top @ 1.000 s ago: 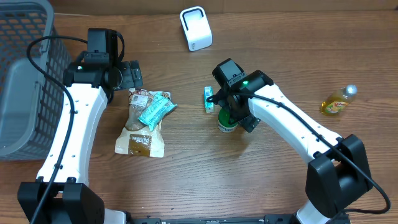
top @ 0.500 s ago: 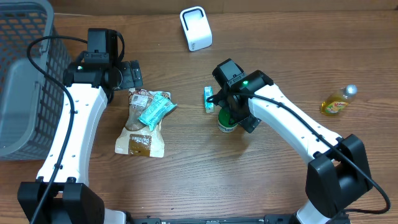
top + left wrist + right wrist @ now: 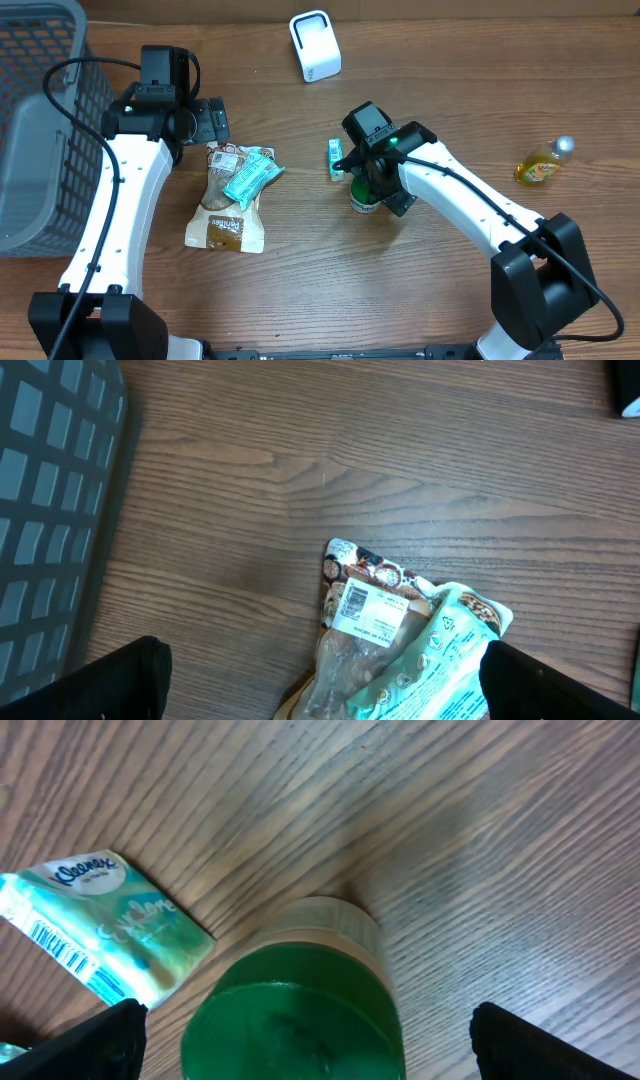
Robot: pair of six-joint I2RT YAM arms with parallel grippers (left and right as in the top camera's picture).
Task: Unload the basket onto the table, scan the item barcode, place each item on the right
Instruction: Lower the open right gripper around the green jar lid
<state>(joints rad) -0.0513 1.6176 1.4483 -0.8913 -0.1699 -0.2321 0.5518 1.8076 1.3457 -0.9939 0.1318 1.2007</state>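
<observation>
A jar with a green lid [image 3: 295, 1010] stands upright on the table, directly under my open right gripper [image 3: 320, 1045]. The black fingers [image 3: 100, 1040] flank the lid on both sides without touching it. In the overhead view the right gripper [image 3: 372, 182] covers most of the jar [image 3: 363, 202]. A teal Kleenex tissue pack [image 3: 100, 925] with a barcode on its edge lies just left of the jar. The white scanner [image 3: 315, 45] stands at the back. My left gripper [image 3: 335, 685] hangs open above a brown snack bag [image 3: 365, 610] and a teal packet [image 3: 440, 660].
A grey mesh basket [image 3: 35, 120] fills the left side of the table. A small yellow bottle [image 3: 543, 163] lies at the far right. The snack bag [image 3: 228, 205] and teal packet [image 3: 248, 175] lie between the two arms.
My right wrist has shifted slightly down over the jar. The left arm and all the objects stay where they were.
</observation>
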